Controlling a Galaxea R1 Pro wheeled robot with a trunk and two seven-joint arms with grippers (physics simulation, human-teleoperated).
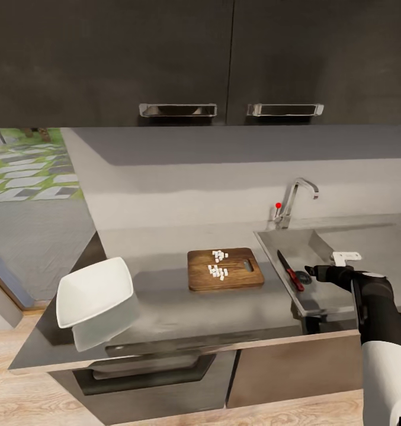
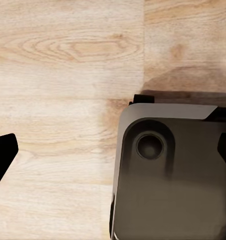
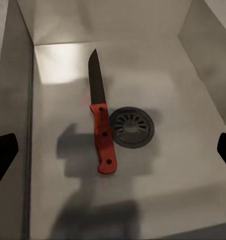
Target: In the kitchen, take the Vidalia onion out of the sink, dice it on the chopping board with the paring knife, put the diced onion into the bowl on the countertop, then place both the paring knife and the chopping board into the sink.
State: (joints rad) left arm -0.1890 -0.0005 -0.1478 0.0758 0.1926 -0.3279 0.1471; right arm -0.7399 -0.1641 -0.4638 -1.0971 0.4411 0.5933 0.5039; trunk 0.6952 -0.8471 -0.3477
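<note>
I see a red-handled, dark-bladed paring knife (image 3: 101, 130), white diced onion (image 1: 219, 264) on a brown, grained chopping board (image 1: 225, 269), and a white bowl (image 1: 94, 291).

Brushed steel sink (image 3: 143, 60), dull sheen; the paring knife (image 3: 100, 125) has a dark matt blade and red plastic-looking handle. Grained brown wood chopping board (image 1: 200, 278). Glossy white bowl (image 1: 93, 290) on smooth grey countertop (image 1: 164, 319). Chrome tap (image 1: 298, 198).
</note>
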